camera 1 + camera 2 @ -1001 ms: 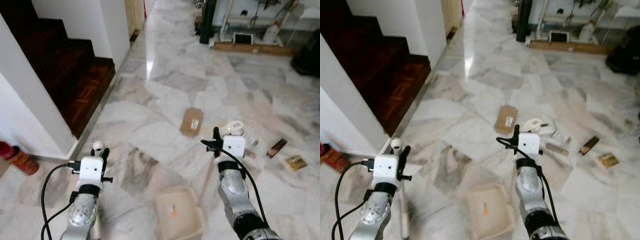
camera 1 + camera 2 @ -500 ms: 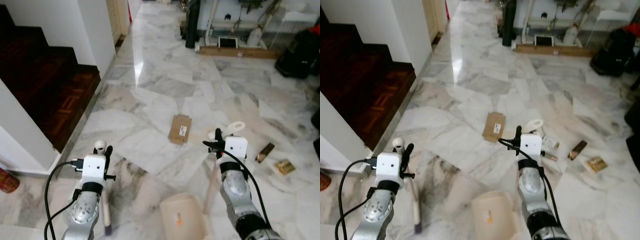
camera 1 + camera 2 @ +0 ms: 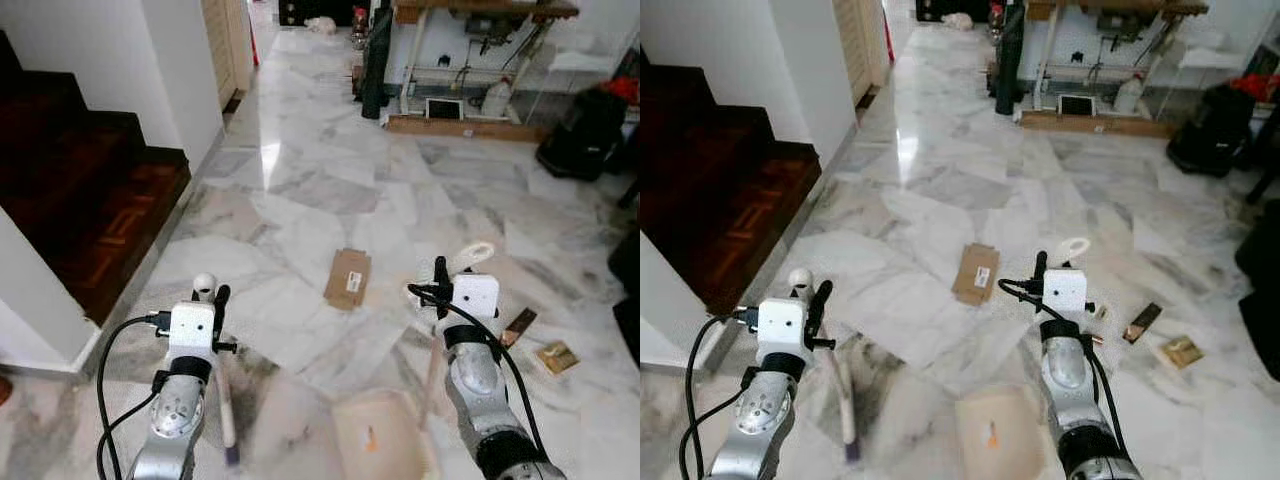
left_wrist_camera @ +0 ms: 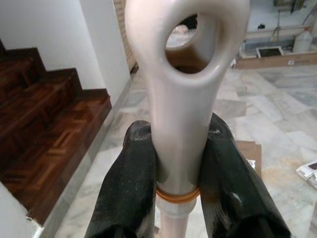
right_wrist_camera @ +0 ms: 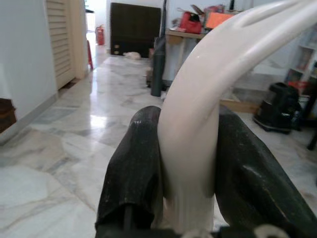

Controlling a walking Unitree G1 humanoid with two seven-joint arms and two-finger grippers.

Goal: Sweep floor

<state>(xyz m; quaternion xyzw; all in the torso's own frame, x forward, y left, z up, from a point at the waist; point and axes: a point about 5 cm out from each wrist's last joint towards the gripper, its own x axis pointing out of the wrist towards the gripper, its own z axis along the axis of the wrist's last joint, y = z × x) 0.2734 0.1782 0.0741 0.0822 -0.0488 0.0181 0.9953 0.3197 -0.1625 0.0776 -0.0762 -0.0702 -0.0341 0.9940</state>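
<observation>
My left gripper (image 3: 213, 297) is shut on the cream broom handle (image 4: 184, 99), just below its looped end (image 3: 204, 284); the stick (image 3: 227, 415) slants down to the floor. My right gripper (image 3: 441, 273) is shut on the curved cream dustpan handle (image 5: 208, 94), and its pole runs down to the beige dustpan (image 3: 376, 440) resting on the marble between my arms. Litter lies ahead: a flat cardboard piece (image 3: 348, 277), a brown strip (image 3: 519, 326) and a gold packet (image 3: 556, 357) to the right.
Dark wooden stairs (image 3: 85, 200) and a white wall (image 3: 185, 70) close off the left. At the back stand a black post (image 3: 376, 60), a white bench with clutter (image 3: 470, 50), a wooden plank (image 3: 460, 127) and a black bag (image 3: 585, 130). Open marble floor stretches ahead.
The whole view has shifted forward along the hall; the stairs and a red object slid away to the left. Both grippers keep their hold, and broom and dustpan came along.
</observation>
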